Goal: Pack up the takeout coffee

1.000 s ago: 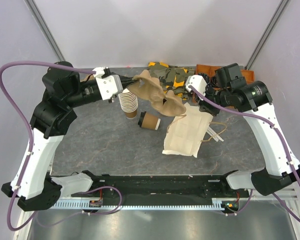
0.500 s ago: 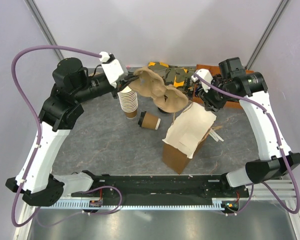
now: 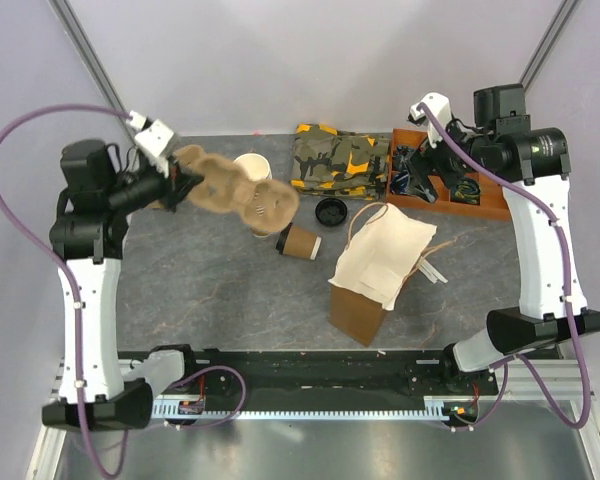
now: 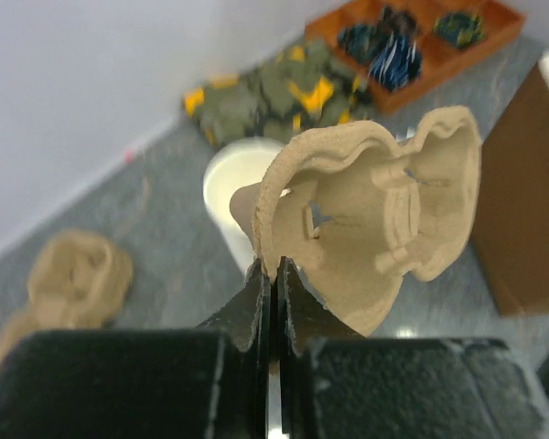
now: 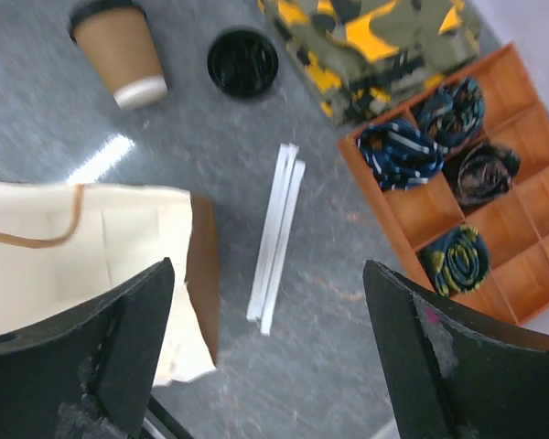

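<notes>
The takeout coffee [image 3: 298,242], a brown paper cup with a black lid, lies on its side in the middle of the table; the right wrist view shows it [image 5: 123,50] far below. The brown paper bag [image 3: 375,265] stands open just to its right, cream inside [image 5: 82,265]. My left gripper [image 3: 185,178] is shut on the rim of a moulded pulp cup carrier [image 4: 375,238], holding it in the air over the stack of lidless cups [image 3: 252,165]. My right gripper [image 5: 267,270] hangs open and holds nothing, high above the orange tray [image 3: 445,195].
A loose black lid [image 3: 330,211] lies behind the coffee. White straws [image 5: 276,238] lie right of the bag. Camouflage cloth [image 3: 340,155] is at the back, with rolled fabric in the tray. Another pulp carrier [image 4: 78,270] rests on the table at the left.
The right gripper let go of the bag, opened wide and pulled a little back and slightly right. The bag was already standing open and only tilted. The left arm swung the carrier leftward.
</notes>
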`<state>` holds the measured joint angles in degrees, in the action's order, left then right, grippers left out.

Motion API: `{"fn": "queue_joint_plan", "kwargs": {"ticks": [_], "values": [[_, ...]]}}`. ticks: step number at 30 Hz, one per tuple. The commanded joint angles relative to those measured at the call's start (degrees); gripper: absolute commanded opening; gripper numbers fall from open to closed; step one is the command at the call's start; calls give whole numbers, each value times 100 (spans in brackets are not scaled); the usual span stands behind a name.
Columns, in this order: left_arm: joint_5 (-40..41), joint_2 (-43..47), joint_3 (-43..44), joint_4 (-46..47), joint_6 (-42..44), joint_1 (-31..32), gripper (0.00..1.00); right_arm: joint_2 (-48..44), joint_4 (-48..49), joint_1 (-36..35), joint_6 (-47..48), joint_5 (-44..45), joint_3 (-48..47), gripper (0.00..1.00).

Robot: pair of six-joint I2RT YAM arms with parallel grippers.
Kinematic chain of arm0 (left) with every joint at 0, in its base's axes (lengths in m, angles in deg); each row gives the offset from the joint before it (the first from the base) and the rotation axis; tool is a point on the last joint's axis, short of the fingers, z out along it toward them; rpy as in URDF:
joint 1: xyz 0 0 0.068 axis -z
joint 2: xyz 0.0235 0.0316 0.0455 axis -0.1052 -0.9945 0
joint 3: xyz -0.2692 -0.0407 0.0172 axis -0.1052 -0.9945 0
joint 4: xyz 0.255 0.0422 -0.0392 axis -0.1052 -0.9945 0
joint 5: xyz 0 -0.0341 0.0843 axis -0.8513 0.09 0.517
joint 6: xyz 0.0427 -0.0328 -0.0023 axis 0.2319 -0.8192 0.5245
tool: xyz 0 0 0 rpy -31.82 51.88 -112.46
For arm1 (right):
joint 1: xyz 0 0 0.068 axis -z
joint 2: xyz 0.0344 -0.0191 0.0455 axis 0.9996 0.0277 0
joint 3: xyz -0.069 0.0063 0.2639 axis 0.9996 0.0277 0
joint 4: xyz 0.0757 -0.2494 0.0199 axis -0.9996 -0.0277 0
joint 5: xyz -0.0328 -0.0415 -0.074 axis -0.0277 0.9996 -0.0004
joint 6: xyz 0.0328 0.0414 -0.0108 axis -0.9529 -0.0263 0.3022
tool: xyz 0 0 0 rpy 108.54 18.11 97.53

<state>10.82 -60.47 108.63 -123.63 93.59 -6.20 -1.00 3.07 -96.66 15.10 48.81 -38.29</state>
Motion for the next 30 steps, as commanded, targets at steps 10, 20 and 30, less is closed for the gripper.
{"fn": "queue_joint_plan", "kwargs": {"ticks": [10,20,30], "values": [[-678,-355,-2759,-1455,2096,-2321,2,163,885,-98,-1468,-1041,-138,98],[-1978,-277,-1385,-1654,1772,-2217,2,330,-62,-467,-1127,-568,-268,98],[-2339,48,103,-1798,1236,-1259,2,-889,-609,-414,-299,909,1223,95]]}}
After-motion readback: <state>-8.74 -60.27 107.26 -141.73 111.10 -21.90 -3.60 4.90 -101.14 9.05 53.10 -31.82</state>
